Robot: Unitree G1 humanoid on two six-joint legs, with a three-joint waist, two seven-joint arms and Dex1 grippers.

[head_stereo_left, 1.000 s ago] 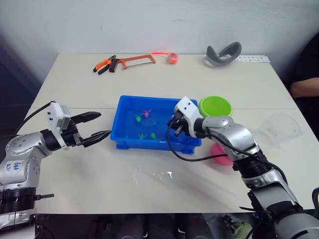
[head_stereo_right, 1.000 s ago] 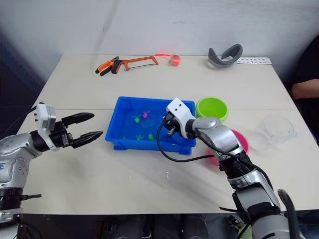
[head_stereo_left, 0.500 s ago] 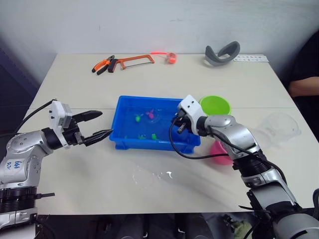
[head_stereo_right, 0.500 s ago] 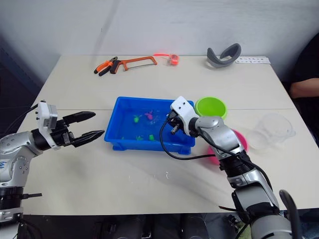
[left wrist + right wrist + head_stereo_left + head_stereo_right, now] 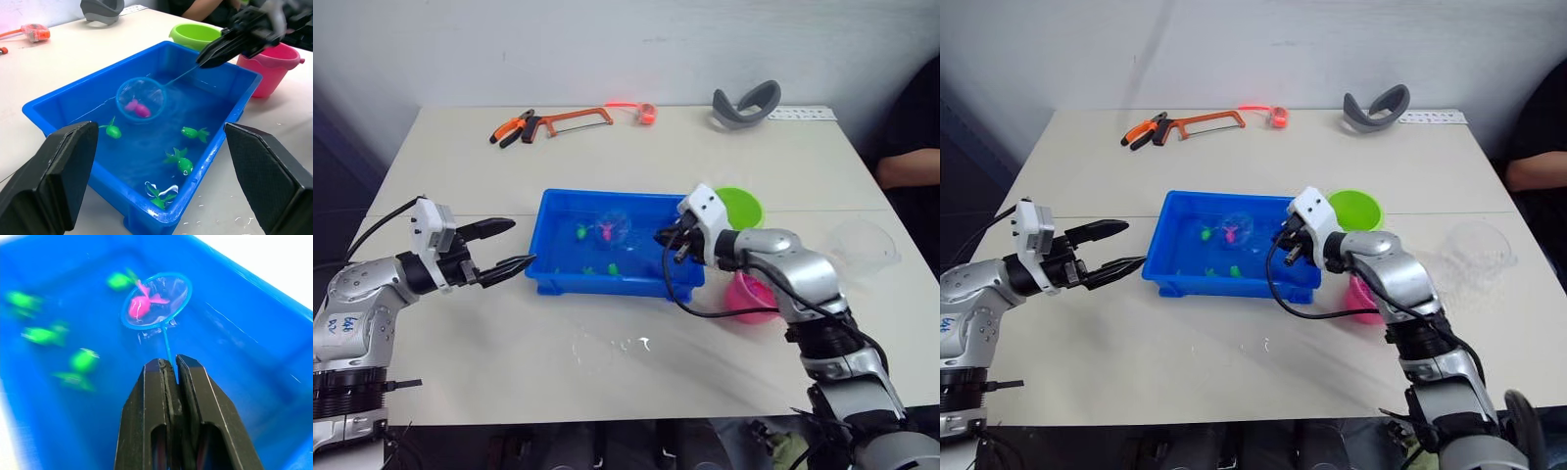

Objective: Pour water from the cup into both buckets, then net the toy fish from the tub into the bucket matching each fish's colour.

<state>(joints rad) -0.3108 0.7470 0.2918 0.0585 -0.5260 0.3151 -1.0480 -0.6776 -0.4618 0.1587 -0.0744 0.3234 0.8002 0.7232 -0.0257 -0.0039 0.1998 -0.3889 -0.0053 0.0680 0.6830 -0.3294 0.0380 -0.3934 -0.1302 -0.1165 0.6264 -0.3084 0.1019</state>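
Left gripper (image 5: 516,247) idle, fingers spread, beside tub (image 5: 546,277). Pink fish (image 5: 136,108) sits in net (image 5: 141,99), four green fish (image 5: 181,163) left in tub. My right gripper (image 5: 171,366) clamps net handle. Cup (image 5: 864,247) parked far right, pour seemingly done. Pink bucket (image 5: 269,67) next.
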